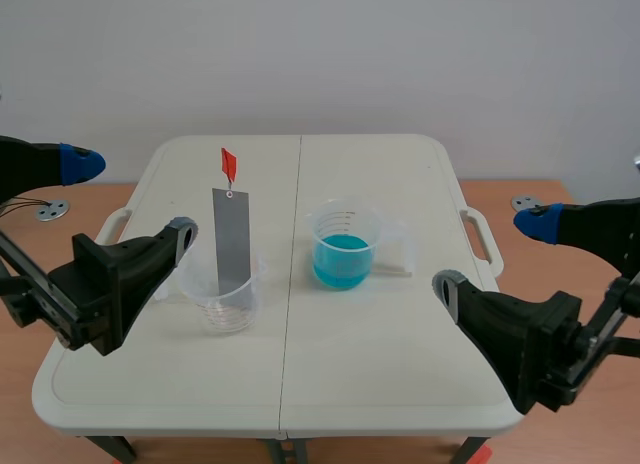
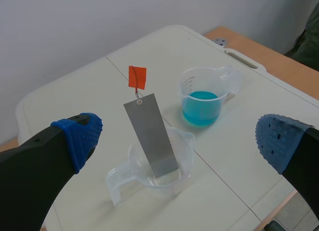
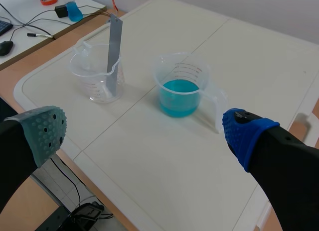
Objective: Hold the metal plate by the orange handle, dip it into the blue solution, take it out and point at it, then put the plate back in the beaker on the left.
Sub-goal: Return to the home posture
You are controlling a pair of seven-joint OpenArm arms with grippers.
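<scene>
1. Left pincer [image 1: 134,198] gapes wide, holding nothing; right pincer [image 1: 488,254] gapes too.
2. Metal plate [image 1: 231,239] stands tilted in the clear beaker [image 1: 225,299], orange handle [image 1: 229,165] up, untouched.
3. Blue solution [image 1: 343,259] sits nearby on the counter [image 1: 380,364]: grab, dip, point, return all yet to do.

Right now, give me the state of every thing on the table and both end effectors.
Plate: standing tilted in left beaker, not held.
Handle: free, untouched.
Left beaker: upright, no liquid seen.
Right beaker: upright, partly filled with blue solution.
Left end effector: open, empty.
Right end effector: open, empty.
</scene>
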